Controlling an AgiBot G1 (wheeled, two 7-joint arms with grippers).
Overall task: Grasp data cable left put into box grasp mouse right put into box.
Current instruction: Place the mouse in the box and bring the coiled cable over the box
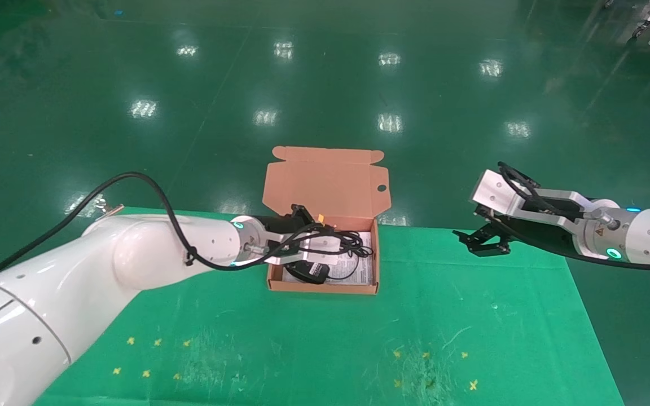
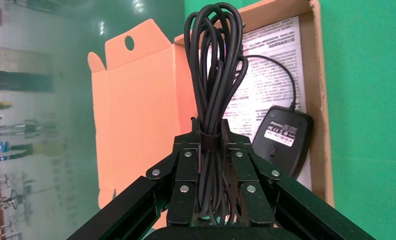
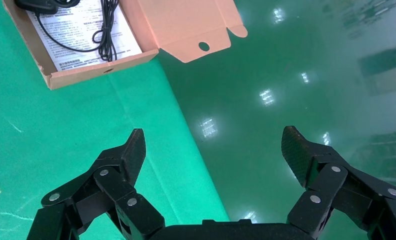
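The salmon-orange box (image 1: 325,288) lies open on the green table, lid (image 1: 328,180) standing at the back, a white printed sheet (image 2: 271,65) on its floor. The black mouse (image 1: 308,272) lies in it, label side up in the left wrist view (image 2: 282,142), its thin cord (image 3: 106,35) trailing over the sheet. My left gripper (image 1: 316,234) hangs over the box, shut (image 2: 209,125) on the data cable (image 2: 216,65), a strapped bundle of black loops sticking out past the fingertips. My right gripper (image 1: 480,243) is open and empty (image 3: 213,145) above the table's far right edge.
The green table cloth (image 1: 359,338) carries small yellow marks near the front. The table ends just behind the box and beside the right gripper, with glossy green floor (image 1: 325,84) beyond. The box wall (image 2: 326,125) stands beside the mouse.
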